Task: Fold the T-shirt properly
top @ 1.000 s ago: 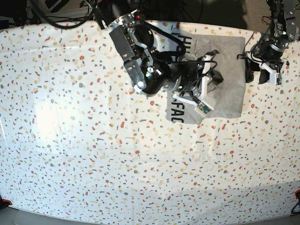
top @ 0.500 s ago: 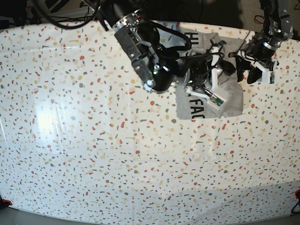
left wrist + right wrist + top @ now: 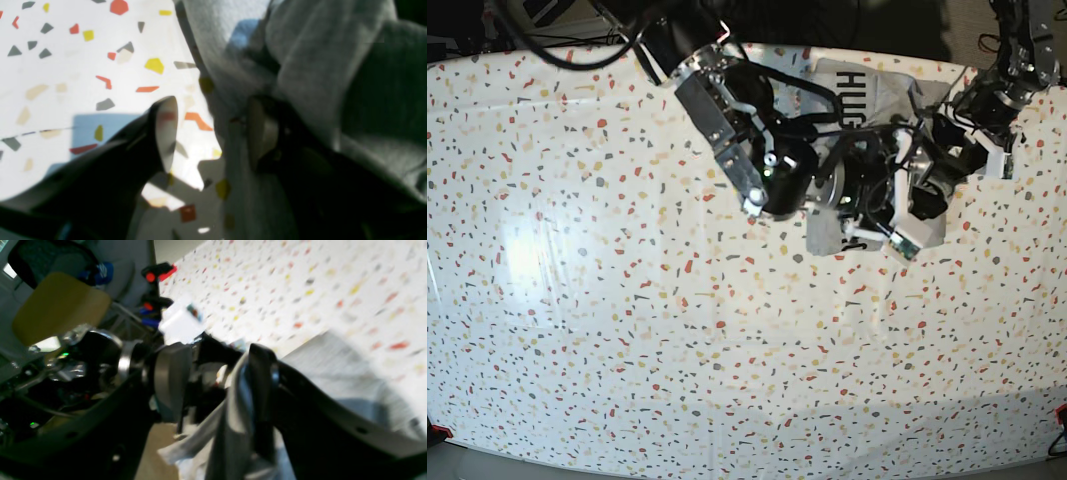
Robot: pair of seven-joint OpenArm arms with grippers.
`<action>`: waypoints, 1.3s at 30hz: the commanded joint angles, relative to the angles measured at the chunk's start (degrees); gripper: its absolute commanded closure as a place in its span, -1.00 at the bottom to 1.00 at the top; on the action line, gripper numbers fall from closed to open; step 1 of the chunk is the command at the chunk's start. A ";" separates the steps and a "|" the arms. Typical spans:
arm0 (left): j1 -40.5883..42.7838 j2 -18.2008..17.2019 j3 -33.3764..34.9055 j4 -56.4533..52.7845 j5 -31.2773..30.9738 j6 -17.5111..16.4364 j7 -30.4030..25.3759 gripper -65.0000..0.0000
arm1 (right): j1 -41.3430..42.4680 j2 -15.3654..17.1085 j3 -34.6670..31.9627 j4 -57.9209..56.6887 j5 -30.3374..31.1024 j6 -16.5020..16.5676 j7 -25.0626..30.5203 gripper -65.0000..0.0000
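Base view shows the T-shirt (image 3: 857, 85) lying near the far right edge of the speckled counter (image 3: 577, 300), largely hidden beneath two black arms. Part of the black lettering is seen face up at the far side, and grey cloth shows below the right arm. The garment is judged to be partly folded into a compact shape; the fold in hand is not yet laid flat, and smoothing and any last fold appear to be left.

The right gripper (image 3: 217, 380) is reached high across the shirt from the far left of the counter, wrist turned sideways. In the right wrist view its fingers (image 3: 170, 380) are seen spread, with a flap of grey cloth draped against one of them; whether that cloth is gripped cannot be told.

The left gripper (image 3: 210, 133) is held down at the shirt's right edge. In the left wrist view its fingers (image 3: 165, 130) are seen spread wide, one over bare counter and one against bunched grey fabric, nothing pinched between them.
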 commanded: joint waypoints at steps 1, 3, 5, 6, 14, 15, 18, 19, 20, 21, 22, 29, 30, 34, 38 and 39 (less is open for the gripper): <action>0.31 -1.62 -0.13 0.15 0.76 1.03 1.44 0.00 | 1.95 -0.92 0.02 0.98 1.92 0.69 1.73 0.03; 0.31 -3.65 -0.15 0.15 0.79 3.37 1.44 0.00 | 3.54 -0.92 0.02 0.98 2.64 0.69 1.55 0.03; 0.33 -5.97 -0.17 0.15 0.79 5.09 1.44 0.00 | 4.92 -0.92 0.15 0.98 2.54 0.69 0.79 0.03; 0.33 -7.19 -0.17 0.15 0.79 6.19 1.44 0.00 | 5.64 -0.92 0.39 1.03 2.34 0.69 -0.35 0.03; 0.31 -16.74 -0.26 0.15 -0.24 14.27 1.44 0.00 | 10.12 -0.92 11.34 1.09 0.63 0.69 -18.60 0.03; 0.31 -17.57 -0.28 0.15 -1.66 14.34 1.44 0.00 | 10.32 -0.92 13.86 1.09 0.63 0.69 -20.28 0.03; 0.33 -19.06 -0.28 0.44 -6.99 14.21 1.60 0.00 | 10.54 -0.92 21.99 1.09 0.63 0.69 -22.47 0.03; 0.33 -19.06 -0.28 0.83 -7.98 14.16 1.73 0.00 | 10.54 -0.92 24.57 1.09 0.70 0.69 -22.75 0.03; 0.33 -18.97 -0.28 1.49 -8.70 13.51 2.01 0.00 | 10.54 -0.92 26.75 1.09 0.94 0.69 -22.80 0.03; 0.35 -18.86 -0.28 2.38 -9.84 12.41 2.91 0.00 | 10.49 0.02 28.63 1.09 1.11 0.69 -22.80 0.03; 0.35 -18.84 -0.28 3.56 -11.26 11.74 4.09 0.00 | 10.43 1.22 30.23 1.09 1.11 0.69 -22.77 0.03; 0.48 -18.14 -0.26 18.86 -19.87 9.68 10.34 0.00 | 7.56 10.12 34.58 1.01 1.09 0.69 -22.73 0.03; 0.48 -17.55 -0.26 21.73 -20.33 9.68 11.26 0.00 | 6.86 11.06 34.60 1.01 1.07 0.69 -22.69 0.03; 2.27 -14.73 -0.11 31.12 -22.16 9.57 12.35 0.00 | 4.42 12.87 34.60 1.01 1.07 0.69 -22.40 0.03; 6.10 -10.95 -0.11 36.33 -22.08 7.87 12.41 0.00 | 3.43 13.16 34.60 0.96 1.07 0.69 -22.25 0.03; 7.04 -10.01 -0.11 37.03 -22.08 7.37 12.44 0.00 | 3.45 13.18 34.60 0.96 1.07 0.69 -22.27 0.03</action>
